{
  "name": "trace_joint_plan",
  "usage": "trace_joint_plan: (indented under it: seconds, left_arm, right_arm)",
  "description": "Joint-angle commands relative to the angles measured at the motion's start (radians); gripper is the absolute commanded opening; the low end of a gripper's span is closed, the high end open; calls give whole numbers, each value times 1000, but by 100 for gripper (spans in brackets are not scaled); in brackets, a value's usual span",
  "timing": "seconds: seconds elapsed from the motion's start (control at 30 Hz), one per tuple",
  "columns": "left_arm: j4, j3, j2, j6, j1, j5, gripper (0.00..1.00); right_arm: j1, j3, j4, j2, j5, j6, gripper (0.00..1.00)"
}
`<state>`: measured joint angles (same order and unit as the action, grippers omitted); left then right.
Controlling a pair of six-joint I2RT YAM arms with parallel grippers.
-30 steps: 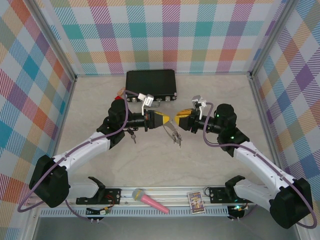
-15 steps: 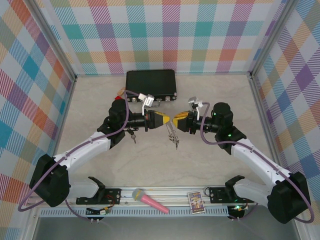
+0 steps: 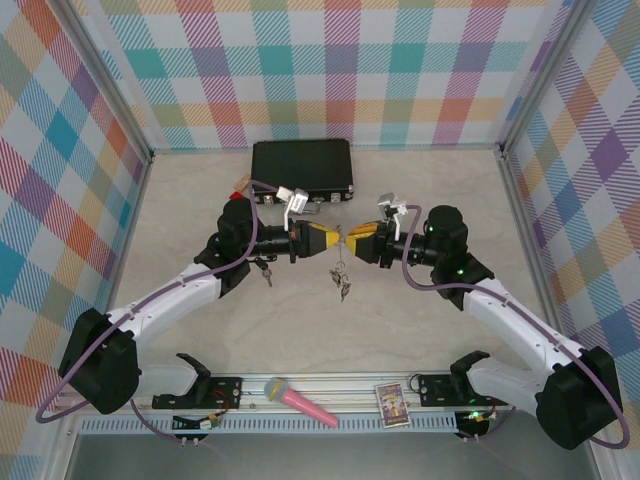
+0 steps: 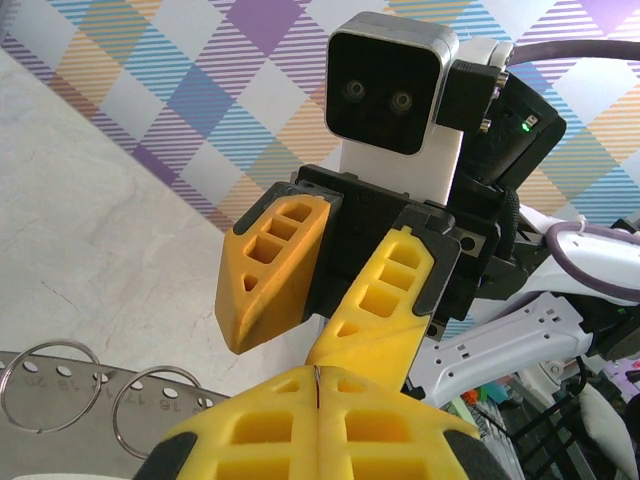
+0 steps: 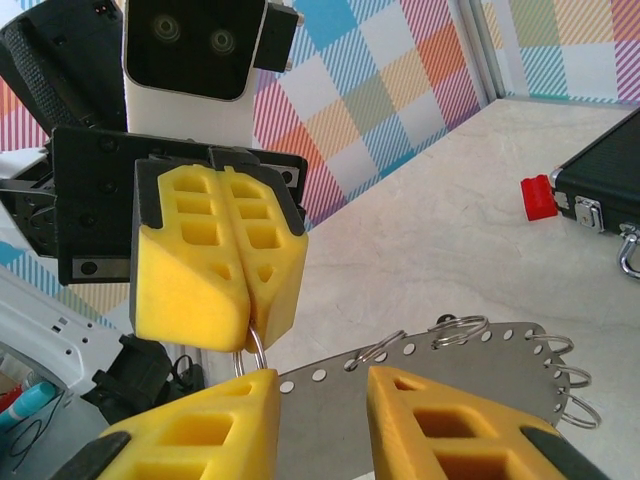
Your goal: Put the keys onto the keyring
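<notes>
Keyring (image 3: 342, 278) swings plumb, passed left
Left gripper (image 3: 330, 240) clamps its loop; right gripper (image 3: 351, 240) jaws apart, freed to fetch

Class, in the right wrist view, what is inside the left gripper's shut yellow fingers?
A thin silver wire ring pokes out below the left gripper, beside the grey perforated metal keyring. The ring's upper part is hidden between the pads.

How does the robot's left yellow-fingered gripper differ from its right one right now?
The left gripper has its yellow fingers pressed together; the right gripper holds its fingers apart. The left gripper pinches a small ring of the flat grey perforated metal keyring; the right gripper shows nothing clamped. Both have yellow cell-patterned fingers and face each other tip to tip.
</notes>
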<state>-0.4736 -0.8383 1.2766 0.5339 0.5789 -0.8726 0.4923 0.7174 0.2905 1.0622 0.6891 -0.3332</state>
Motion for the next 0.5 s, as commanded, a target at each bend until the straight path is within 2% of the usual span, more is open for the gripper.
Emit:
trace_joint_plan:
  seconds: [0.0, 0.17, 0.47]
  left_arm:
    - [-64, -9, -18, -8, -5, 2, 0]
    - [-77, -6, -20, -3, -5, -14, 0]
    - [-75, -2, -23, -6, -5, -11, 0]
  right_arm:
    - [8, -20, 113, -17, 30, -40, 28]
    - [8, -20, 182, 23, 92, -100, 29]
    - [6, -21, 173, 22, 73, -101, 28]
